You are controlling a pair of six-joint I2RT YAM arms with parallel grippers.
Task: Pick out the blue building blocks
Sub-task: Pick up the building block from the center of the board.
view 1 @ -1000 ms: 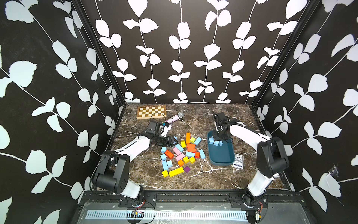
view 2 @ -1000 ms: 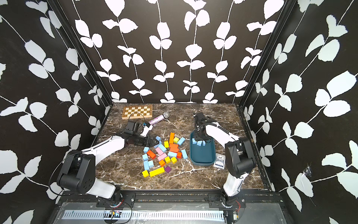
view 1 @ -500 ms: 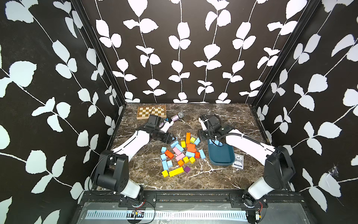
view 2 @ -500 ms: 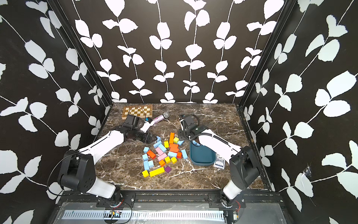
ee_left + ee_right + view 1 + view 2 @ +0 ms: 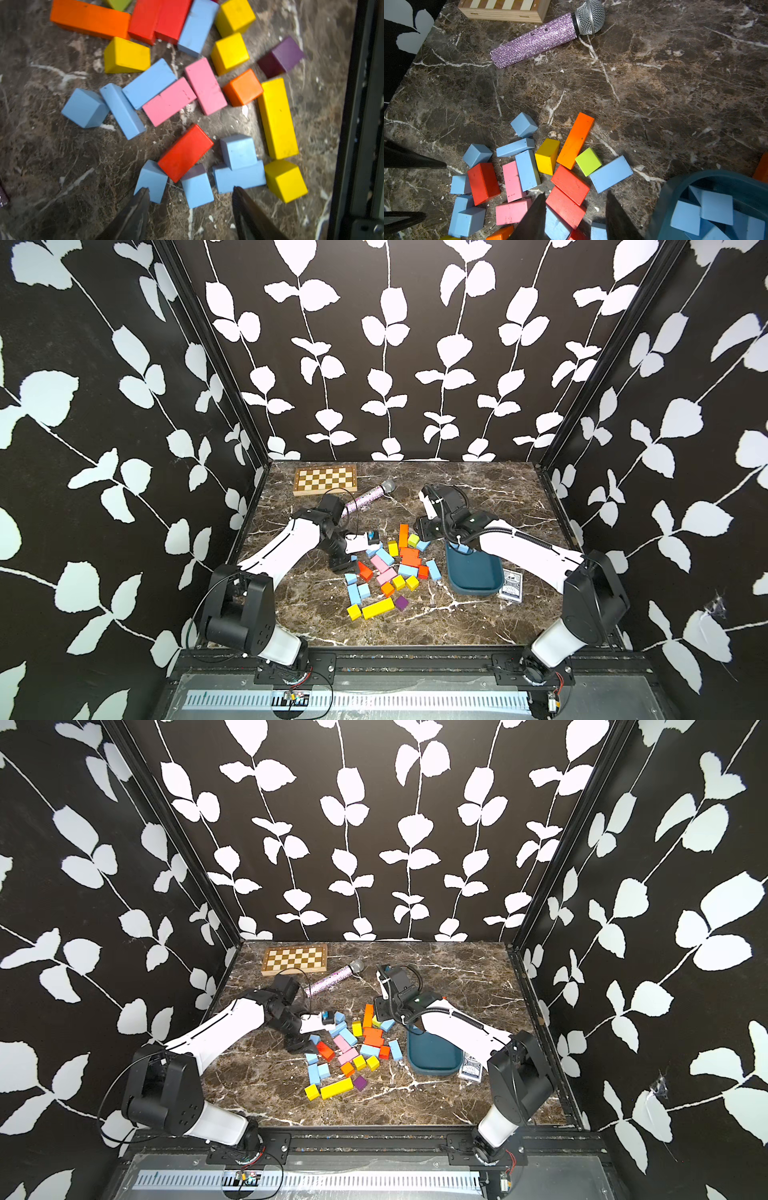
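Note:
Several blue building blocks [image 5: 353,593] lie mixed with pink, yellow, orange and red blocks in a pile mid-table, seen in both top views [image 5: 313,1073]. More blue blocks [image 5: 702,212] lie in the dark teal tray [image 5: 473,580] to the pile's right. My left gripper [image 5: 190,191] hangs open over the pile's left edge. A blue cube [image 5: 197,191] sits below the gap between its fingers, touching neither. My right gripper [image 5: 575,197] is open above the red blocks [image 5: 566,199] at the pile's far right, beside the tray [image 5: 675,187].
A chessboard [image 5: 325,480] lies at the back left with a glittery purple microphone [image 5: 368,497] in front of it. A card deck [image 5: 510,585] rests against the tray's right side. The black frame rail [image 5: 361,104] runs past the pile's near end.
My right gripper swung left from over the tray's far end to the pile's far right. My left gripper pulled back, then returned to the pile's left edge with its jaws slightly narrower.

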